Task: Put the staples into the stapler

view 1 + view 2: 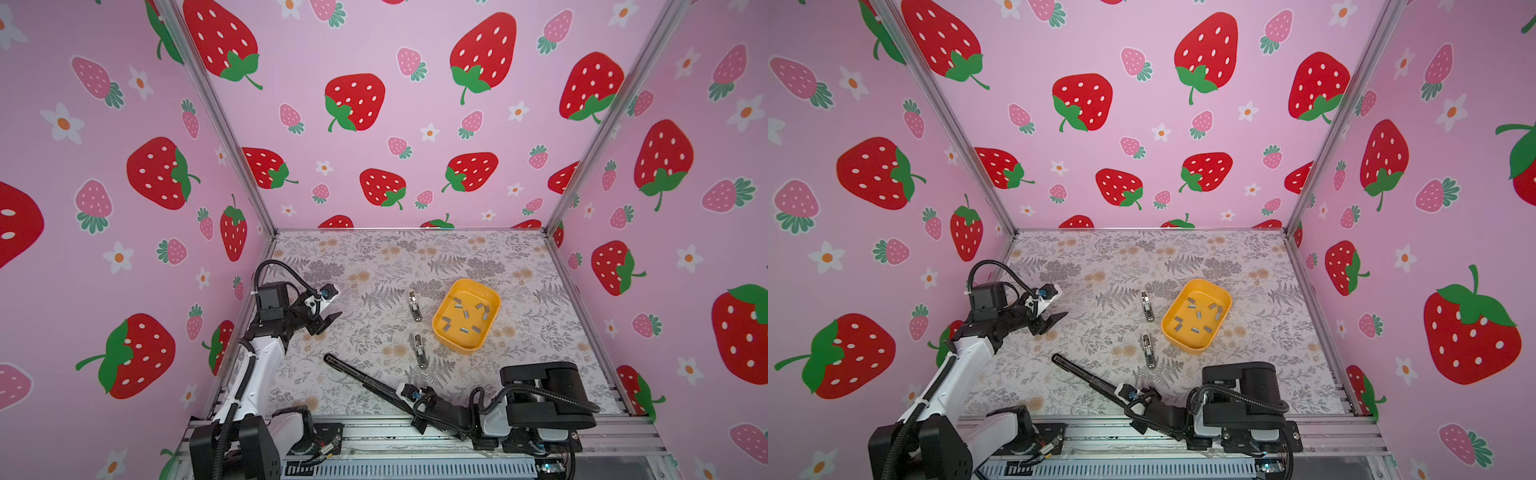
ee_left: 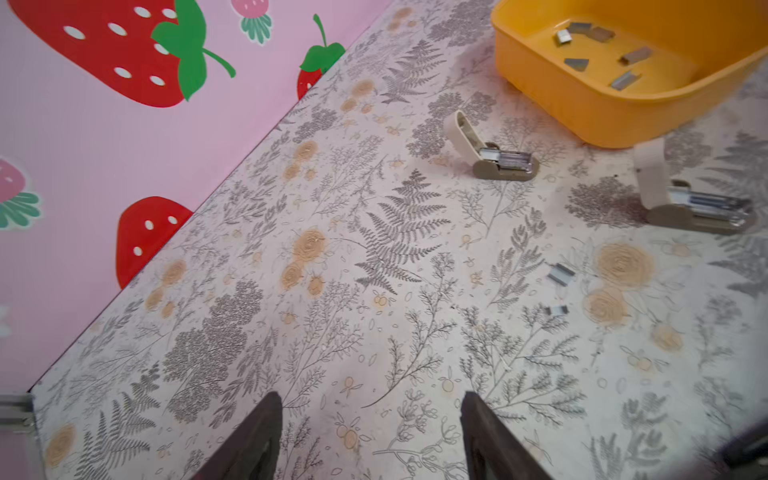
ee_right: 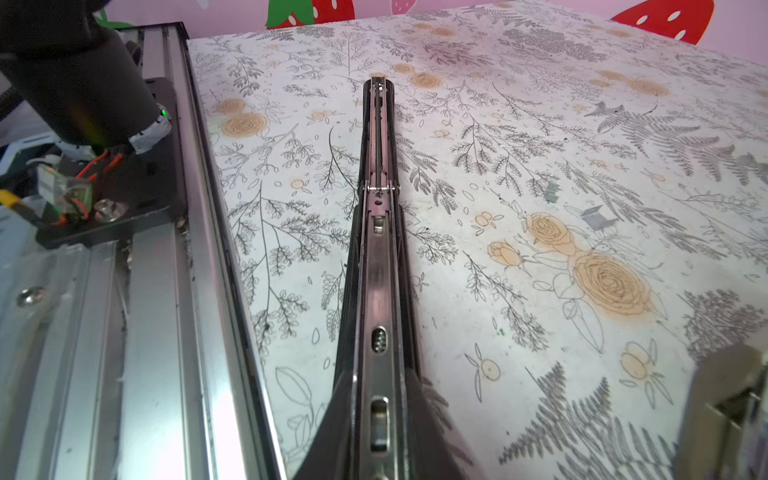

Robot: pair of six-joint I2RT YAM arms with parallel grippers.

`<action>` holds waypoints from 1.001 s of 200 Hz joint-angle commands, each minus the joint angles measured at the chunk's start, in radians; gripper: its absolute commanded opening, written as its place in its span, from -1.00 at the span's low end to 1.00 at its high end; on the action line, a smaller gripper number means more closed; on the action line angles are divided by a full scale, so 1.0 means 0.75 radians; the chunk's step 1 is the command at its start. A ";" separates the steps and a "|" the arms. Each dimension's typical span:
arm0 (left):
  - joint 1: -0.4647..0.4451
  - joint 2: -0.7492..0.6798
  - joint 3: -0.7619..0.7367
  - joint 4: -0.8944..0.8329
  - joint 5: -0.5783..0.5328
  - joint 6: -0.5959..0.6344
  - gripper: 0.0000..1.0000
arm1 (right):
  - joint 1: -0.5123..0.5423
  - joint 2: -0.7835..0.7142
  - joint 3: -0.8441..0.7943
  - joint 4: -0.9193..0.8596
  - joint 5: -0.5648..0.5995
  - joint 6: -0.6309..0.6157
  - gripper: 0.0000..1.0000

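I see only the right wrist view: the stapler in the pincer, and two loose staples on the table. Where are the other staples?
Observer: About ten staples lie in a yellow tray, right of the table's middle.
Operator: Is the left pincer free to fetch one?
Observer: Yes. The left pincer is open and empty, and hangs above the table's left side.
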 commanded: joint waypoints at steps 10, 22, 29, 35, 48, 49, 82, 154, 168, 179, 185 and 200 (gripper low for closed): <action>-0.003 -0.036 0.163 0.267 -0.241 -0.420 0.48 | -0.012 0.049 0.184 -0.242 0.156 0.202 -0.89; -0.005 -0.051 0.261 0.320 -0.375 -0.728 0.51 | -0.037 0.076 0.281 -0.389 0.195 0.310 -0.83; -0.007 -0.059 0.326 0.336 -0.462 -0.938 0.55 | -0.061 0.096 0.323 -0.435 0.170 0.360 -0.83; -0.006 -0.068 0.379 0.301 -0.539 -1.090 0.56 | -0.082 0.120 0.359 -0.467 0.152 0.399 -0.83; -0.008 -0.099 0.505 0.165 -0.684 -1.418 0.77 | -0.108 0.167 0.436 -0.567 0.185 0.482 -0.85; -0.007 -0.103 0.509 0.150 -0.693 -1.451 0.81 | -0.109 0.172 0.441 -0.572 0.188 0.485 -0.85; -0.006 -0.294 0.546 -0.064 -0.569 -1.936 0.94 | -0.111 0.275 0.664 -0.764 0.208 0.516 -0.63; -0.056 -0.547 0.214 -0.350 -0.578 -2.098 0.98 | -0.109 0.205 0.812 -0.887 0.055 0.485 0.02; -0.055 -0.545 0.142 -0.410 -0.648 -2.093 0.98 | -0.109 0.123 0.811 -0.941 0.067 0.458 0.02; -0.056 -0.500 0.090 -0.429 -0.613 -2.078 0.98 | -0.115 0.046 0.805 -0.998 0.097 0.440 -0.06; -0.060 -0.470 0.064 -0.423 -0.591 -2.066 0.98 | -0.127 0.005 0.801 -1.034 0.108 0.434 -0.09; -0.073 -0.423 -0.014 -0.404 -0.598 -2.026 0.98 | -0.180 -0.101 0.767 -1.106 0.112 0.440 -0.14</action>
